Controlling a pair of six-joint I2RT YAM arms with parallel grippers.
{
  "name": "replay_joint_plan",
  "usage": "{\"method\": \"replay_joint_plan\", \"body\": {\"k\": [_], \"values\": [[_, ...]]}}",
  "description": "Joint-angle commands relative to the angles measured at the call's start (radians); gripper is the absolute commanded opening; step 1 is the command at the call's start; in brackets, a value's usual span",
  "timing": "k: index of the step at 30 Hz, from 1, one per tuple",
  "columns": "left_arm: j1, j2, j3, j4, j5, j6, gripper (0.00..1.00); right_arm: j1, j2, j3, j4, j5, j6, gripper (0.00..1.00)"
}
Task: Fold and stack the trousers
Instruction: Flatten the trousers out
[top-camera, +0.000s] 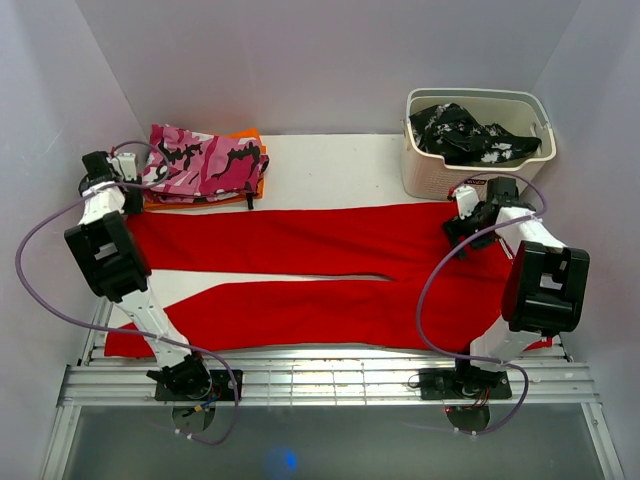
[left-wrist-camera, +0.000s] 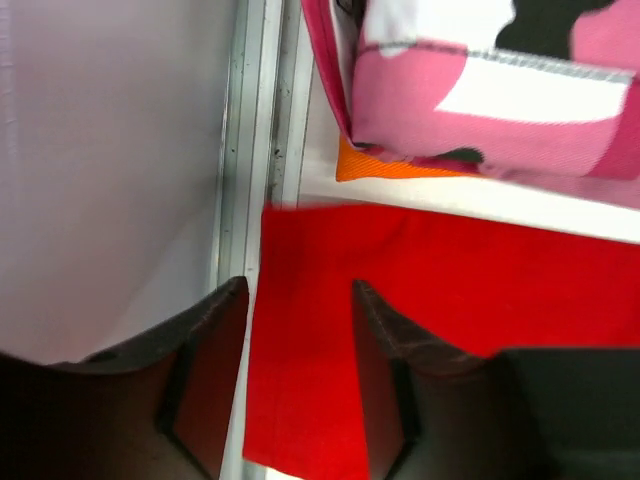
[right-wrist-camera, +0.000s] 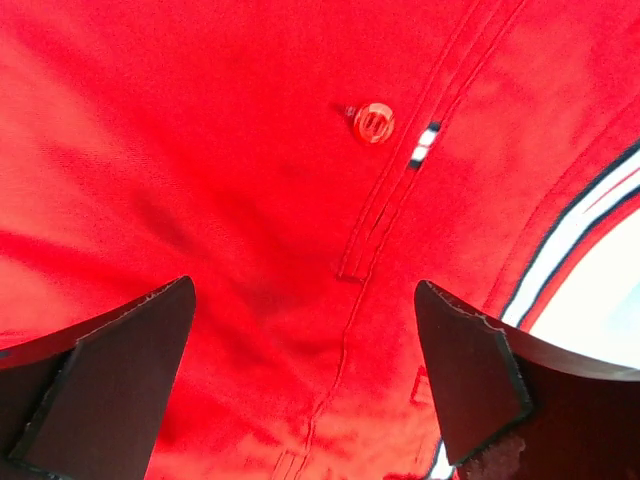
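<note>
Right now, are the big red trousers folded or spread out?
Spread out: the bright-red fabric trousers lie flat, both legs apart.

Left and right end effectors (left-wrist-camera: 298, 297), jaws apart.

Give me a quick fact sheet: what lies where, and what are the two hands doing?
Trousers: red, spread flat, unfolded, waist on the right
Left hand: open, over a leg end
Right hand: open, over the waist button
Camouflage garment: far left, on something orange
Basket: far right, holding a black-and-white garment

Spread gripper (left-wrist-camera: 298, 300) above red trousers (left-wrist-camera: 470, 275)
</note>
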Motion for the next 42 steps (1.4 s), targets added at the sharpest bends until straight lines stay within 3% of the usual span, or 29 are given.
{"method": "replay_joint_plan", "body": {"k": [1, 2, 3, 8, 12, 16, 20, 23, 26, 30, 35, 39, 42], "values": [[0.004, -0.058, 0.071, -0.075, 0.046, 0.004, 0.58, -0.003, -0.018, 0.156, -0.203, -0.118, 0.032, 0.98], [0.005, -0.111, 0.059, -0.087, 0.058, 0.025, 0.63, -0.003, -0.032, 0.178, -0.229, -0.141, 0.012, 0.96], [0.007, -0.148, 0.012, -0.099, 0.09, 0.081, 0.73, -0.003, -0.071, 0.204, -0.252, -0.148, -0.049, 0.94], [0.012, -0.378, -0.159, -0.291, 0.261, 0.332, 0.81, -0.032, -0.203, 0.16, -0.37, -0.14, -0.323, 0.9], [0.012, -0.497, -0.278, -0.354, 0.33, 0.404, 0.81, -0.037, -0.215, 0.152, -0.368, -0.149, -0.36, 0.93], [0.01, -0.454, -0.268, -0.35, 0.449, 0.361, 0.74, -0.029, -0.083, 0.334, -0.332, -0.198, -0.269, 0.99], [-0.024, -0.341, -0.22, -0.36, 0.54, 0.302, 0.65, -0.015, 0.115, 0.462, -0.32, -0.189, -0.194, 0.83], [-0.059, -0.307, -0.237, -0.372, 0.548, 0.294, 0.61, -0.012, 0.167, 0.45, -0.3, -0.166, -0.182, 0.72], [-0.091, -0.332, -0.292, -0.487, 0.574, 0.433, 0.62, -0.012, 0.178, 0.384, -0.26, -0.126, -0.206, 0.68], [-0.081, -0.394, -0.39, -0.65, 0.484, 0.626, 0.69, -0.014, 0.157, 0.206, -0.193, -0.057, -0.248, 0.67], [0.02, -0.509, -0.512, -0.667, 0.365, 0.706, 0.77, -0.017, 0.128, 0.05, -0.079, 0.065, -0.254, 0.67], [0.116, -0.586, -0.572, -0.618, 0.287, 0.752, 0.79, -0.032, 0.059, 0.046, -0.122, 0.032, -0.24, 0.73], [0.221, -0.595, -0.543, -0.678, 0.267, 0.821, 0.81, -0.029, 0.004, 0.15, -0.29, -0.088, -0.228, 0.8]]}}
